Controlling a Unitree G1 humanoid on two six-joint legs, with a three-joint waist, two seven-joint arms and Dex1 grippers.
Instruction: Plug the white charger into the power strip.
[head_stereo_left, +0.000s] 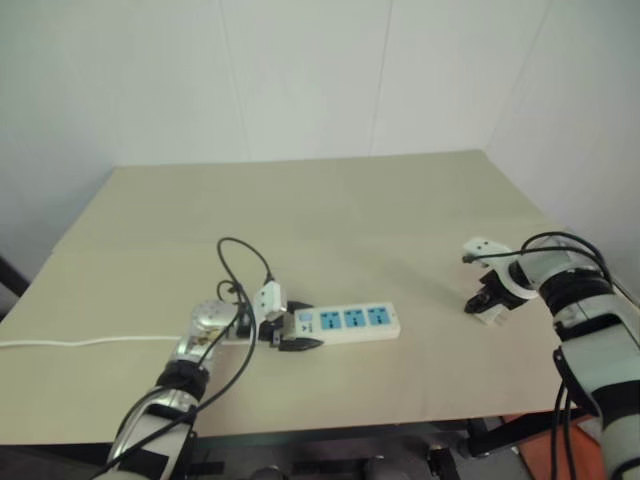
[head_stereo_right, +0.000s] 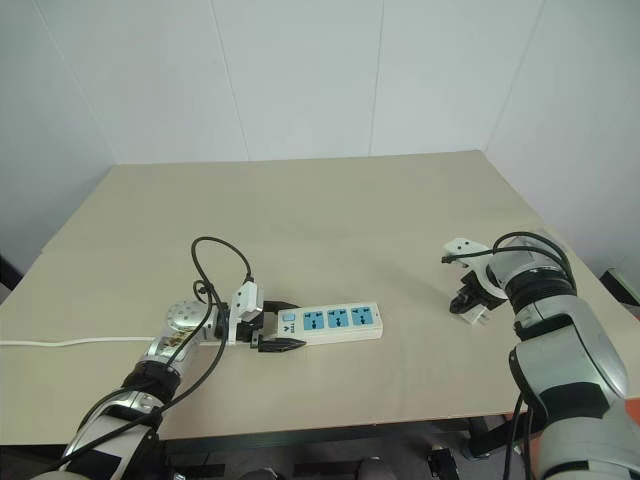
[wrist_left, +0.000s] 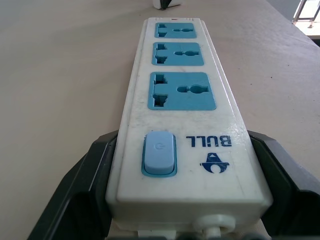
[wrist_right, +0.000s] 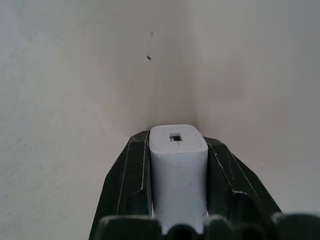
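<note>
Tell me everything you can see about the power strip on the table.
The power strip is a long white plastic bar lying flat on the tan table. Its top carries three blue-faced sockets in a row, all empty, then a light blue switch and a blue BULL logo at the cord end. The left gripper is shut on that end, one black finger against each long side. A thin white cord trails off past the table's left edge.

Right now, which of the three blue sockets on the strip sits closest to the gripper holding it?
The socket next to the blue switch, at the end clamped by the left gripper; the other two lie farther along the strip.
</note>
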